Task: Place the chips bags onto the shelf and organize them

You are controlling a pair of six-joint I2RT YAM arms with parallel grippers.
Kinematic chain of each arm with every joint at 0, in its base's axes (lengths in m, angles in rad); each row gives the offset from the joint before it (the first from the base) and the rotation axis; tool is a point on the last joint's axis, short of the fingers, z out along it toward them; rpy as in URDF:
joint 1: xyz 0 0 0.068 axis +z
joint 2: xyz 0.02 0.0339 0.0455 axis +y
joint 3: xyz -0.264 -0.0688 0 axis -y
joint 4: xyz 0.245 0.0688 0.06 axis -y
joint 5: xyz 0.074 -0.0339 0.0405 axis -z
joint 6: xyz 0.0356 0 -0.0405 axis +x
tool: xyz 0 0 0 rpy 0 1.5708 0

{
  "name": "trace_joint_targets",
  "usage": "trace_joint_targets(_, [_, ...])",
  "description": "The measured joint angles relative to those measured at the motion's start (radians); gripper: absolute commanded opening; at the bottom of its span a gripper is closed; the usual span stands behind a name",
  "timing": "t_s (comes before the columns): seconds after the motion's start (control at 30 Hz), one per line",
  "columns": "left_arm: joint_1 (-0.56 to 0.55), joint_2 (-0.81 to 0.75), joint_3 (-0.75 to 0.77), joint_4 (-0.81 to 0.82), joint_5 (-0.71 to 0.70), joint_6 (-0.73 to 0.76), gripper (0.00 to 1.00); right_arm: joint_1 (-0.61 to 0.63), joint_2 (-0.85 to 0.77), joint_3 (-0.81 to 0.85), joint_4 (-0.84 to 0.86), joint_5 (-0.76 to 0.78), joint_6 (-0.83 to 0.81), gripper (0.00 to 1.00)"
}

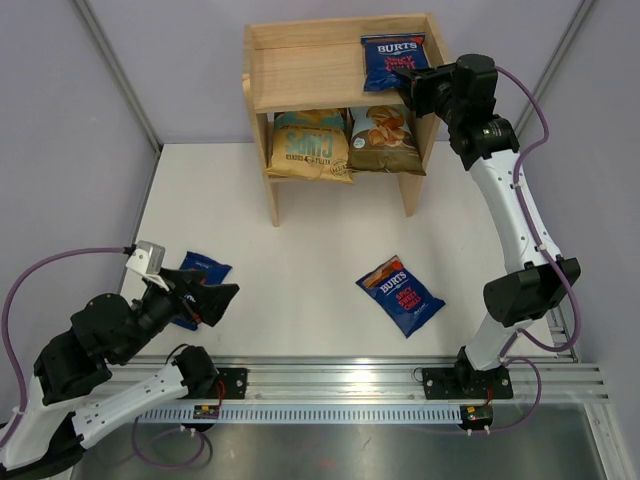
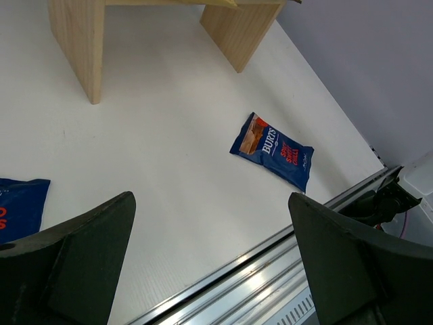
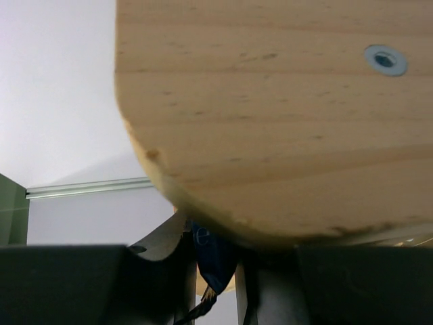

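On the white tabletop the left fingers hang apart over one dark-blue bag; a second bag lies mid-table. The far shelf holds a tan-and-teal bag and a Cassava bag below. The right fingers clamp a third blue bag on top.

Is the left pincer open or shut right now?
Open. In the left wrist view the left pincer has its fingers wide apart, with bare table between them and nothing held.

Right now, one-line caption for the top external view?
Right gripper holds top Burts bag on shelf; tan-and-teal bag, olive bag below; two loose Burts bags on table; left gripper open.
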Motion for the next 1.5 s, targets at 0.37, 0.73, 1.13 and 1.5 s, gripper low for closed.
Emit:
trace_joint_targets(0.37, [0.0, -0.006, -0.009, -0.003, 0.001, -0.018, 0.99, -0.009, -0.003, 0.045, -0.093, 0.021, -0.049, 0.53])
trace_joint_targets(0.73, [0.0, 0.003, 0.005, -0.045, -0.005, -0.068, 0.99, -0.013, -0.036, 0.085, -0.193, 0.052, -0.149, 0.53])
trace_joint_targets(1.13, [0.0, 0.064, 0.005, -0.039, 0.018, -0.072, 0.99, -0.013, -0.063, 0.062, -0.229, 0.042, -0.132, 0.48])
trace_joint_targets(1.5, [0.0, 0.076, 0.005, -0.023, 0.053, -0.072, 0.99, -0.013, -0.098, 0.018, -0.246, 0.024, -0.04, 0.2])
